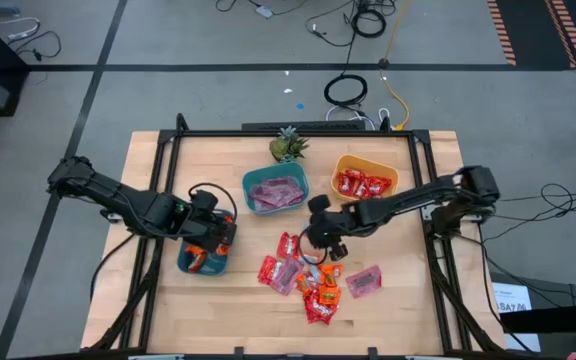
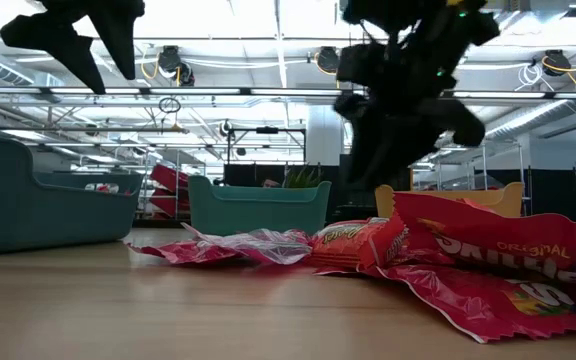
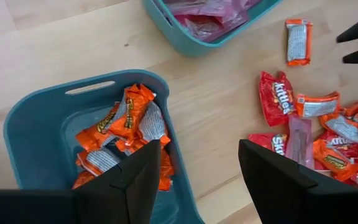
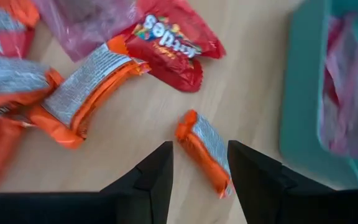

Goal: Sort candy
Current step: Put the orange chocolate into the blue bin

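The right gripper (image 4: 197,165) is hanging over the middle of the pale wooden table (image 1: 398,310), its two dark fingers (image 4: 151,174) standing partly apart with nothing between them, and directly ahead of the gap is lying one small flat orange-wrapped candy with a silver face (image 4: 205,151), alone on bare wood. That piece is lying just off the fingertips and a little toward one finger, and its long axis is running slantwise across the opening, so by my judgement the wrist is needing a slight turn before the jaws come down across the narrow width. Just beyond it a shiny red flat candy packet (image 4: 169,42) and a larger orange-and-silver wrapped bar (image 4: 82,93) are marking the edge of the loose heap of red, orange and pink wrapped candies (image 1: 308,280), which is spreading over the table's centre toward the near side. The left gripper (image 3: 194,180) is hovering partly open and empty above the near rim of the dark teal plastic bin holding orange wrapped candies (image 3: 39,130), well apart from the lone piece, so the right arm is clearly the nearer one. A lighter teal bin with pink packets (image 1: 274,191) and a yellow-orange bin with red packets (image 1: 364,180) are sitting farther back.
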Tool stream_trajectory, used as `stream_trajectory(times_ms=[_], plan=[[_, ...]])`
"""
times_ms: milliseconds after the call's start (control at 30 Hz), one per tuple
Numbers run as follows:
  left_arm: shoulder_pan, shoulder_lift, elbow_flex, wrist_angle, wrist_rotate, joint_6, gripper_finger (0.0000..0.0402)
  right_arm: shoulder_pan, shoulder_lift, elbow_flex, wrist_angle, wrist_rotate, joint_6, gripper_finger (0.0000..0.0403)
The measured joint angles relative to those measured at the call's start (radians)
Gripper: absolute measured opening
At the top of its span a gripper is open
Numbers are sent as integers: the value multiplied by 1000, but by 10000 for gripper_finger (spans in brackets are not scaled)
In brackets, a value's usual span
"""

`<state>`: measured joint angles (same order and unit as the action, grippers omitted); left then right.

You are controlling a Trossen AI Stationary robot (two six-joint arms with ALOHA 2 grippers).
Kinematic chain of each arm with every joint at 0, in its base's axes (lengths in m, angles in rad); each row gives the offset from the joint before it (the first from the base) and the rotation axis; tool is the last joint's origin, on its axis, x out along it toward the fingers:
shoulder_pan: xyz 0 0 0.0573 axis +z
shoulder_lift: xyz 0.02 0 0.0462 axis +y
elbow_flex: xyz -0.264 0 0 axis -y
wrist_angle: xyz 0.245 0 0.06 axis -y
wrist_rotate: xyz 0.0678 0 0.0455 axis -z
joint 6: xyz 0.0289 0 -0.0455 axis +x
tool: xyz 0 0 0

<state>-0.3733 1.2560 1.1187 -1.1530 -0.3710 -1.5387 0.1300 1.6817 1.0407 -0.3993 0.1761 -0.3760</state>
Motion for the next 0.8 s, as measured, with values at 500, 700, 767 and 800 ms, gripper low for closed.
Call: stream_trajectory(times_ms=[500, 700, 767, 800], plan=[[0, 0, 0, 41, 34, 4, 224, -51, 225, 74, 27, 60, -218, 143], [0, 0, 0, 42, 99, 97, 224, -54, 223, 75, 30, 67, -100, 71], [0, 0, 0, 44, 129, 144, 224, -50, 201, 73, 10, 69, -24, 32], [0, 0, 0, 45, 147, 166, 224, -47, 189, 70, -9, 75, 17, 23]])
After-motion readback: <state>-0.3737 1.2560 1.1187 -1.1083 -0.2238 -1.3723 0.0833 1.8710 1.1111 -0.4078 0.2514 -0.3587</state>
